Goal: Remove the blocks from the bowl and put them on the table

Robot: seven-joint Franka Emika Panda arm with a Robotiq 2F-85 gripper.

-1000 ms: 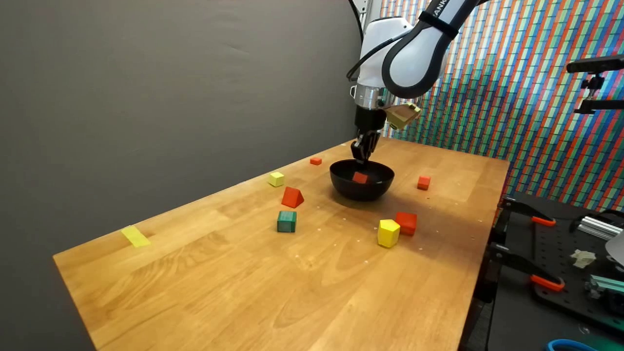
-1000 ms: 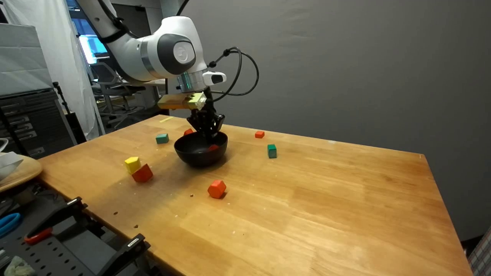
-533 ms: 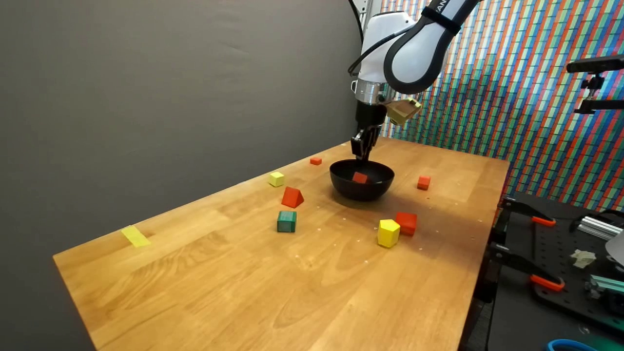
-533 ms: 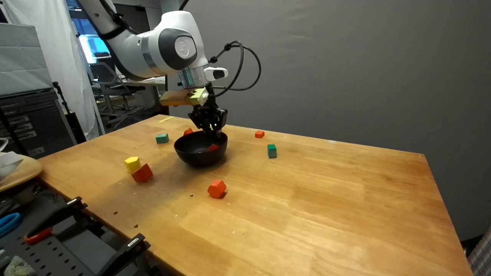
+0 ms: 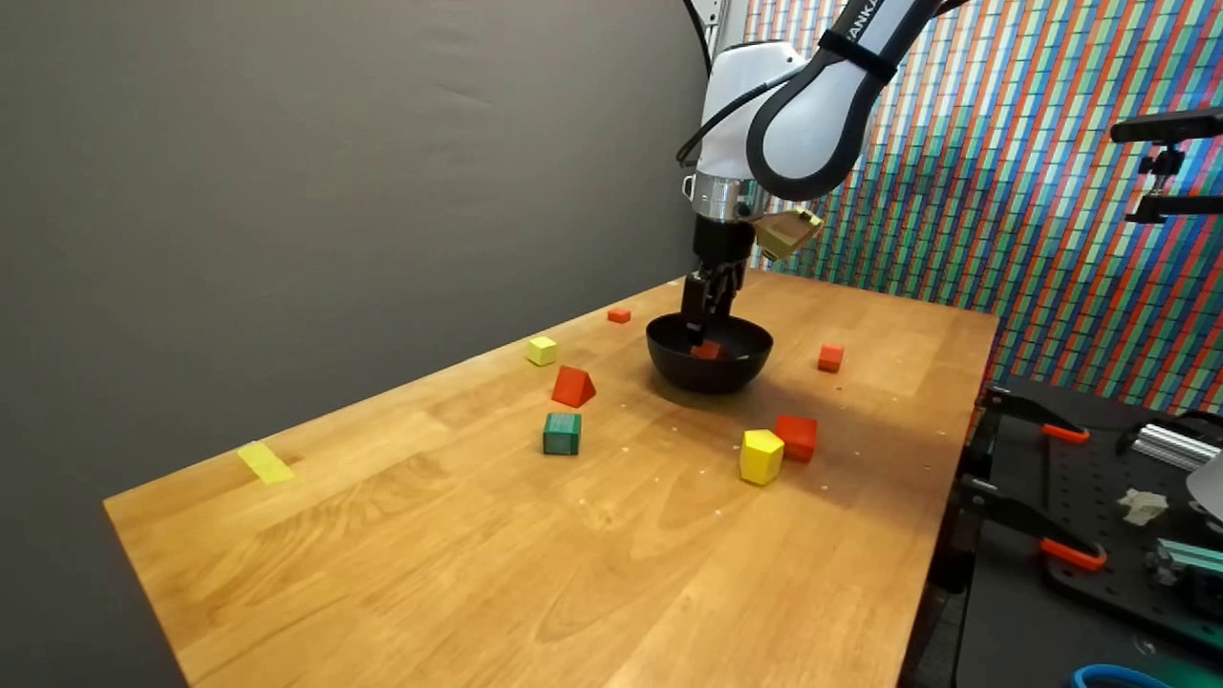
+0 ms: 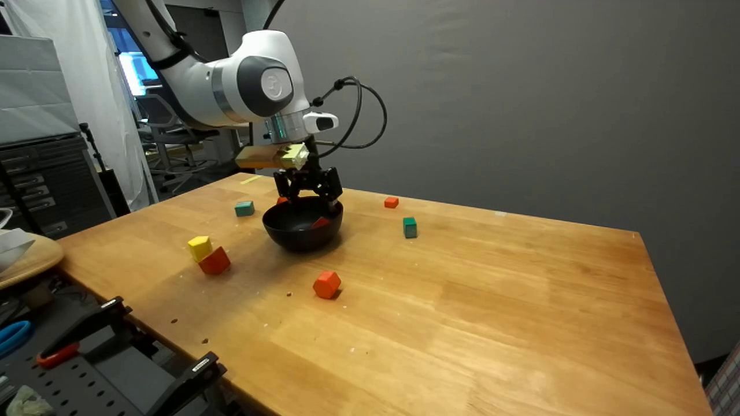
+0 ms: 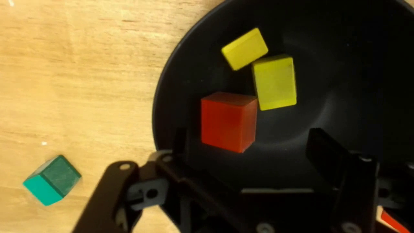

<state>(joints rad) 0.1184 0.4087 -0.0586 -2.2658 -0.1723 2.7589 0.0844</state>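
Observation:
The black bowl (image 5: pixel 707 377) stands on the wood-grain table (image 5: pixel 478 573). In the wrist view a red block (image 7: pixel 223 123) and two yellow blocks, a small block (image 7: pixel 245 48) and a larger block (image 7: pixel 275 84), lie in it close together. My gripper (image 7: pixel 248 142) is open, its fingertips spread apart at the red block's near side, with nothing gripped. In both exterior views the gripper (image 6: pixel 312 202) reaches down into the bowl. Blocks on the table include a green block (image 5: pixel 562 435), a red triangular block (image 5: pixel 573 387), a yellow block (image 5: pixel 761 458) and a red block (image 6: pixel 327 285).
More blocks sit around the bowl, among them a green block (image 6: pixel 410 227) and a yellow block (image 5: pixel 541 352). A yellow tape strip (image 5: pixel 266 462) marks the table by the wall. Black clamps (image 5: pixel 1032 521) and a dark bench line the opposite edge.
The jaws have gone from shut to wide open. After rising slightly, the gripper has come back down into the bowl. The blocks show no visible movement.

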